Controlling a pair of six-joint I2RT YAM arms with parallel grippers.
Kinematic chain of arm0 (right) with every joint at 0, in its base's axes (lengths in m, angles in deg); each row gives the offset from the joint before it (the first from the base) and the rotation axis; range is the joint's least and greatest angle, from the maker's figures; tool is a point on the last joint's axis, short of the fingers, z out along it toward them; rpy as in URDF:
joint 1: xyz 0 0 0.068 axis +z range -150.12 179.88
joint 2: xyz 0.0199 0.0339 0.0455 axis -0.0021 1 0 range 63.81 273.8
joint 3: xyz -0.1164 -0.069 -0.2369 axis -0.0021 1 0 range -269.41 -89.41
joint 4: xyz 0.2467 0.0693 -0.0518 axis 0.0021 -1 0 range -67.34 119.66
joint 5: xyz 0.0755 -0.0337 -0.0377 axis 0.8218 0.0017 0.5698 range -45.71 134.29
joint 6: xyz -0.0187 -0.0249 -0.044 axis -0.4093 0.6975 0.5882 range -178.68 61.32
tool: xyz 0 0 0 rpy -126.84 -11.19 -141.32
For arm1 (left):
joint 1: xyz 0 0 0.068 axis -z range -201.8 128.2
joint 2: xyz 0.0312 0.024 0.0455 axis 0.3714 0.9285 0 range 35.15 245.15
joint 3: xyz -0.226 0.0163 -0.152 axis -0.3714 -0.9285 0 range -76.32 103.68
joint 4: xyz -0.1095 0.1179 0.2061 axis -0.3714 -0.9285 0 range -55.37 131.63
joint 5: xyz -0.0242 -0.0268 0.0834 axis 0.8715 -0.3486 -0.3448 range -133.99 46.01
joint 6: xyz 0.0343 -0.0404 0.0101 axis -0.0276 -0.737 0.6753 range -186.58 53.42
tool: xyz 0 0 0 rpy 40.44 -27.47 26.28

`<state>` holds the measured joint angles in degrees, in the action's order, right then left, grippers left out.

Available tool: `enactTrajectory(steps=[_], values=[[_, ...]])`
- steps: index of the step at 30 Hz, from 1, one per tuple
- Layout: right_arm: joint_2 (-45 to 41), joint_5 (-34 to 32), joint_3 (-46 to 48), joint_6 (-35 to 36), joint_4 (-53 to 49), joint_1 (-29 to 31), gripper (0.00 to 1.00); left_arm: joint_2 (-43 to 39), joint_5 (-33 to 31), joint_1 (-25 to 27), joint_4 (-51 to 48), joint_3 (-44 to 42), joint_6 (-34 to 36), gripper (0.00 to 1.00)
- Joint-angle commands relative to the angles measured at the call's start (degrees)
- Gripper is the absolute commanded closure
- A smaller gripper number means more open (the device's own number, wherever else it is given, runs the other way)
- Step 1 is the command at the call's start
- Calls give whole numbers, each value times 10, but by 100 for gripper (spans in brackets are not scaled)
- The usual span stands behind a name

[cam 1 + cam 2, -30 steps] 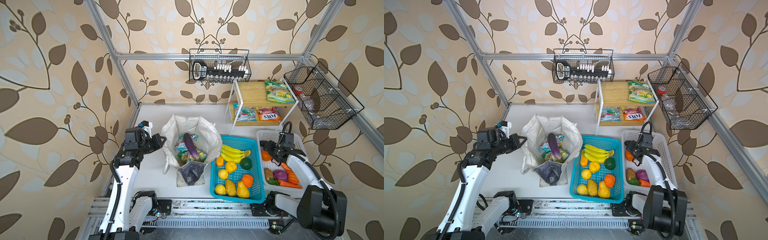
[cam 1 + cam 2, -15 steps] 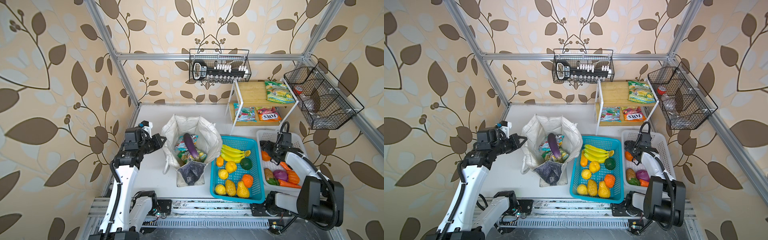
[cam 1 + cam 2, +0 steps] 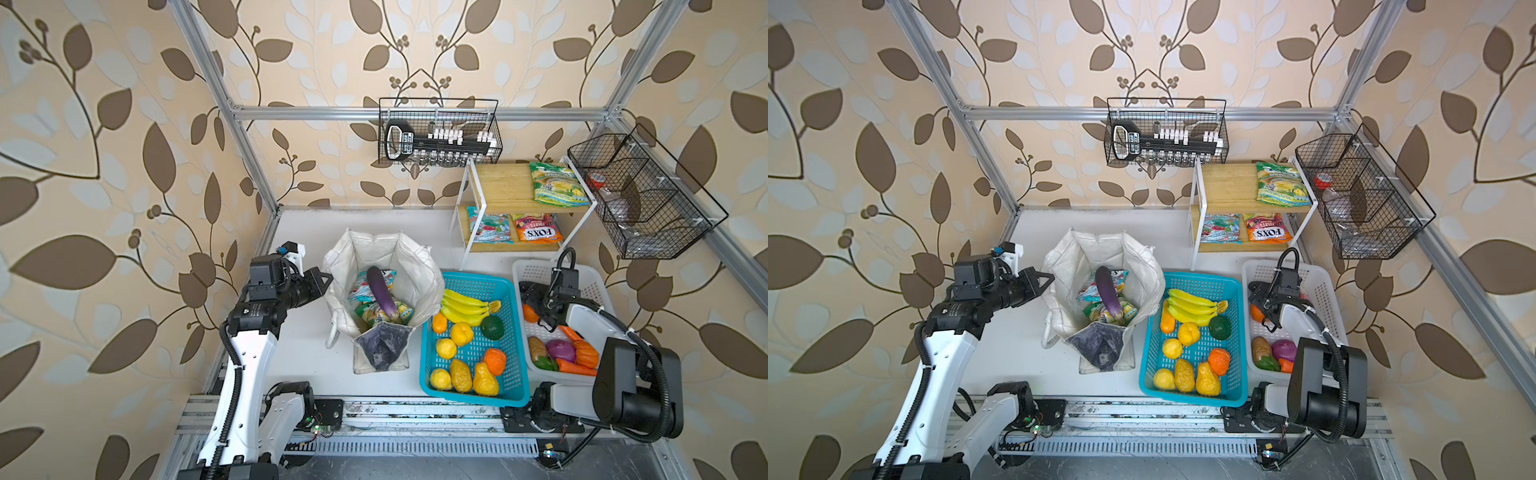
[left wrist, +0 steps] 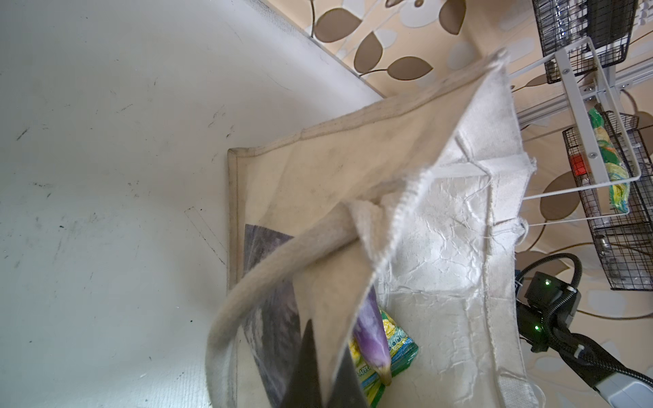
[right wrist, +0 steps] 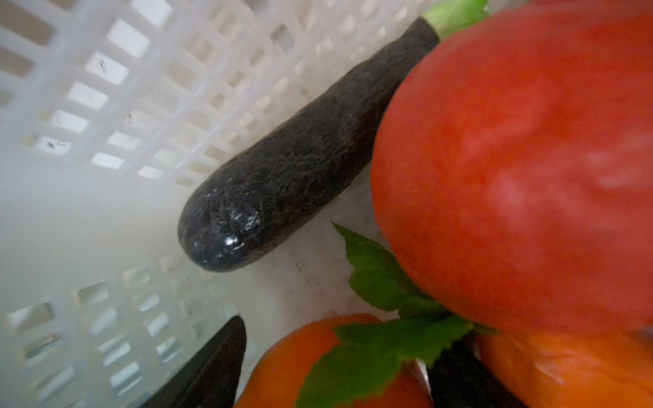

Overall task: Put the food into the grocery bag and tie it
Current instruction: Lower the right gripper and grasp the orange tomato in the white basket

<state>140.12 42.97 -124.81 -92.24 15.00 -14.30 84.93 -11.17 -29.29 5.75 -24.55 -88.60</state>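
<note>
Top views: in both top views the left claw (image 3: 328, 277) (image 3: 1052, 275) is closed tight at the left rim of the grocery bag (image 3: 411, 270) (image 3: 1138, 270). Its arm rises from the front rail, and the wrist is bent level toward the bag. The bag stands open on the desk (image 3: 307, 353), just left of the teal basket (image 3: 473, 397). A purple eggplant (image 3: 381, 296) (image 3: 1108, 295) leans inside it on snack packets (image 3: 361, 289). The banana bunch (image 3: 463, 305) and a lemon (image 3: 445, 348) lie in the teal basket. The right claw (image 3: 534, 311) (image 3: 1260, 309) is down inside the white basket (image 3: 536, 268), over an orange-red fruit. Its arm is folded low, with the forearm reaching toward the back wall.

Left wrist view: the left claw (image 4: 325, 374) pinches the bag's cloth wall (image 4: 441, 247) between its two dark fingers (image 4: 305, 356). The rope handle (image 4: 282, 261) curves beside them. The eggplant (image 4: 371, 339) and a green-yellow packet (image 4: 399, 349) lie at the bag's bottom.

Right wrist view: the right claw (image 5: 335, 371) stands wide, with a small tomato (image 5: 282, 364) between its fingers (image 5: 215, 364). Blur hides whether they touch it. A large red tomato (image 5: 512, 159) fills the near side. A black-skinned vegetable (image 5: 282, 176) lies against the white basket's wall (image 5: 106, 88).
</note>
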Motion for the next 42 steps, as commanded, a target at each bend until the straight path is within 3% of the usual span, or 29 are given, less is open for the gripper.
enactTrajectory(steps=[1,15,29,42], values=[[-1,8,20,-1,6,-2,25,-5,7,1,15,5,9,100],[-112,52,44,-4,6,-33,34,-1,4,1,14,5,9,100],[-280,64,39,-12,-9,-32,33,11,19,1,21,2,1,100],[-351,98,9,-15,-37,-16,33,13,18,2,21,1,0,100]])
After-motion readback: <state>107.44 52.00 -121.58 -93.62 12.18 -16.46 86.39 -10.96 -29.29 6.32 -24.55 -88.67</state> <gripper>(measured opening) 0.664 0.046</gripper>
